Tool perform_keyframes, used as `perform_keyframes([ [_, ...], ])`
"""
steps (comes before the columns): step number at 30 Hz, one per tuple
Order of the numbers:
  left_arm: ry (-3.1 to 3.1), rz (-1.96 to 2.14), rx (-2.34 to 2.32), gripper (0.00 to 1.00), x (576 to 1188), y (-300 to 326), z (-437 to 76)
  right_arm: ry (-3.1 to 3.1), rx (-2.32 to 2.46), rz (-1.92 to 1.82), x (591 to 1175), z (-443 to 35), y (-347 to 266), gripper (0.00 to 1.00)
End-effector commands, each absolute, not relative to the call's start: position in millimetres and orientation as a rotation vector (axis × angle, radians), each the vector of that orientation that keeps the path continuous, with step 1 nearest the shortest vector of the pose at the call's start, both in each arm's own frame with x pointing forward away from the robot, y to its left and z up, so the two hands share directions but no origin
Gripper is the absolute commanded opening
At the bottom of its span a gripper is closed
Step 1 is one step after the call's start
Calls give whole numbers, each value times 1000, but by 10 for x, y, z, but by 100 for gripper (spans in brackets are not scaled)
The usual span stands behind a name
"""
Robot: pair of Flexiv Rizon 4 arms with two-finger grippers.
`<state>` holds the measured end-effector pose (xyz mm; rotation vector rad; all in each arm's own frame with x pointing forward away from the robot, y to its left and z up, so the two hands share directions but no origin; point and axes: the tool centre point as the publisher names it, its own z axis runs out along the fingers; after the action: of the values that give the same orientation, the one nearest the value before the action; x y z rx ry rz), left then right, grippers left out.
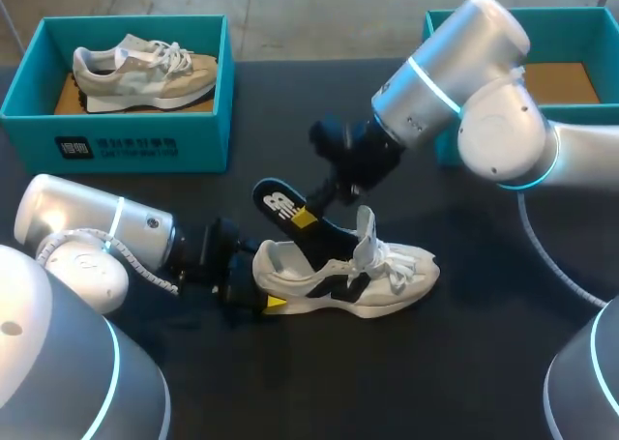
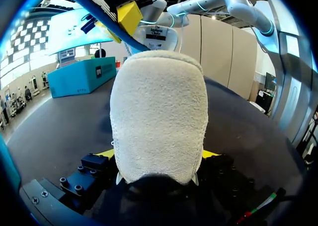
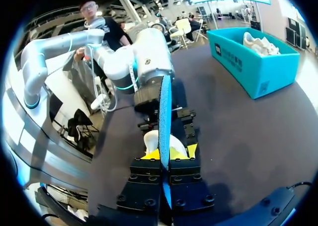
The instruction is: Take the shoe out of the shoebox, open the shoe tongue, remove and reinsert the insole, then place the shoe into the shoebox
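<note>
A white and black shoe stands upright mid-table, toe to the right, tongue pulled up. My left gripper is shut on its heel; the left wrist view shows the fuzzy heel lining filling the space between the yellow fingertips. The black insole sticks up and out of the shoe's opening toward the back left. My right gripper is shut on it near its middle. In the right wrist view the insole stands edge-on between the right gripper fingers, with the shoe's heel just beyond.
A teal shoebox at the back left holds a beige shoe. A second teal box with a brown floor stands at the back right, partly behind my right arm. Dark tabletop lies in front of the shoe.
</note>
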<state>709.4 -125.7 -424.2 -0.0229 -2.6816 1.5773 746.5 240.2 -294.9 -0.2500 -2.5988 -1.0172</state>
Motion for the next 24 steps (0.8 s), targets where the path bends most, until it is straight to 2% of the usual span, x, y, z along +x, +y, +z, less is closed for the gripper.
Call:
perform_keyframes([
  [1,-2685,1572,-23,0,7092,-1256,-4256,-2623,-224,-1005,7539,-2800,2385,0],
  [13,-2685,1572,-23,0,7092,-1256,-4256,-2735,-166,-1228,7706,-2540,2407,0],
  [24,-2685,1572,-23,0,7092,-1256,-4256,-2824,-90,-1590,7895,-2237,2413,0],
])
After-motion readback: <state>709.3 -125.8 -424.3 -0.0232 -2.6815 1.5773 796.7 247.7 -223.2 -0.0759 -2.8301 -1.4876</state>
